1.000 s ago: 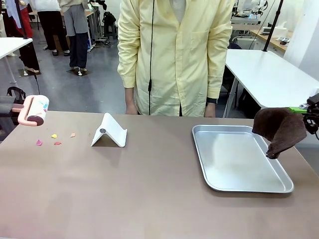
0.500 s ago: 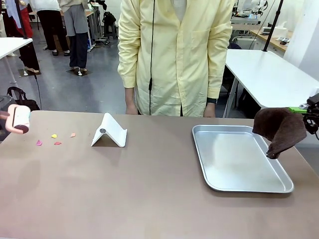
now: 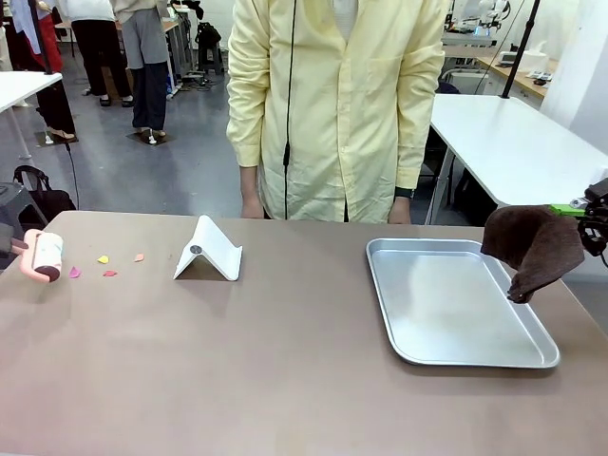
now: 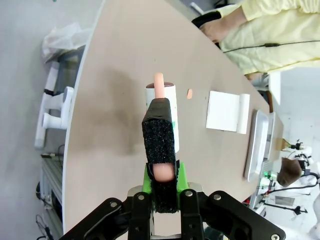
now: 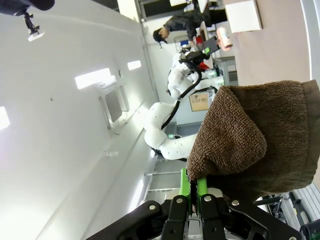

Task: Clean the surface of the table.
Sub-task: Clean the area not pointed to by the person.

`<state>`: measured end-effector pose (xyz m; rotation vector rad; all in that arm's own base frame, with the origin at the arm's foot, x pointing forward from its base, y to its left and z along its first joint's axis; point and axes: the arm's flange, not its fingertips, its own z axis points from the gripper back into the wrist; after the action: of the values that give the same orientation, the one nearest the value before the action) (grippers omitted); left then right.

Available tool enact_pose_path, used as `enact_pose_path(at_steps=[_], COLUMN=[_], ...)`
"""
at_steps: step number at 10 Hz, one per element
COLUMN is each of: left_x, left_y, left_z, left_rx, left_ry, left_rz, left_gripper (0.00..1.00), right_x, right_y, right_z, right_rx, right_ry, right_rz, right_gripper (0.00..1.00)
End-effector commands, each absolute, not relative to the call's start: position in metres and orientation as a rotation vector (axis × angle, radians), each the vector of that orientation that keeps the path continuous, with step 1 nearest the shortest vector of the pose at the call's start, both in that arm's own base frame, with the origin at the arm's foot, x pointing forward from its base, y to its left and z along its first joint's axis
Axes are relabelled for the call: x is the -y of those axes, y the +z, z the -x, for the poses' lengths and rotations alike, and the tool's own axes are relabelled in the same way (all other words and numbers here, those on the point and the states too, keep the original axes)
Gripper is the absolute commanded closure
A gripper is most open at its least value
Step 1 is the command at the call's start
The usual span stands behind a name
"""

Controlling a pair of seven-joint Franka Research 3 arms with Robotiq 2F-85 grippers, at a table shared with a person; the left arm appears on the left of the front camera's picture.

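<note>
Roller (image 3: 43, 256) lowered to nine-o'clock edge of table (image 3: 285, 370) (smooth matte taupe, foreground); left gripper (image 4: 163, 172) clamped on its pink handle, right gripper (image 5: 192, 189) on brown terry cloth (image 3: 534, 249) at three o'clock.

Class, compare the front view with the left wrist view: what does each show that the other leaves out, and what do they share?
Front view adds: three of the four paper scraps beside the lint roller, and the bare inside of the tray. Left wrist view adds: the left gripper shut on the lint roller's pink handle. Both share: the table, the lint roller at its left end, the white stand, the tray, the person's yellow coat, and the brown cloth in the right gripper.
</note>
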<state>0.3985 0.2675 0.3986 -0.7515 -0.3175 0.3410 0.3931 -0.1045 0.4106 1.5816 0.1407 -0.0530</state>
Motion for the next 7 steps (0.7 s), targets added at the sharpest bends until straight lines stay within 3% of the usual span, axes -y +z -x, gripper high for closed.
enact_pose_path(at_steps=[1,7], left_x=[-0.259,-0.214], left_y=[0.393,0.364], left_z=[-0.401,-0.423], left_rx=[0.271,0.17], left_ry=[0.347,0.311], left_rz=[0.722,0.658], left_gripper=[0.8,0.8], right_x=[0.104,0.104], right_y=[0.413,0.413], right_z=[-0.392,-0.392], right_rx=[-0.147,-0.147], right_ry=[-0.04,-0.04], right_rz=[-1.586,-1.586], right_gripper=[0.95,0.95])
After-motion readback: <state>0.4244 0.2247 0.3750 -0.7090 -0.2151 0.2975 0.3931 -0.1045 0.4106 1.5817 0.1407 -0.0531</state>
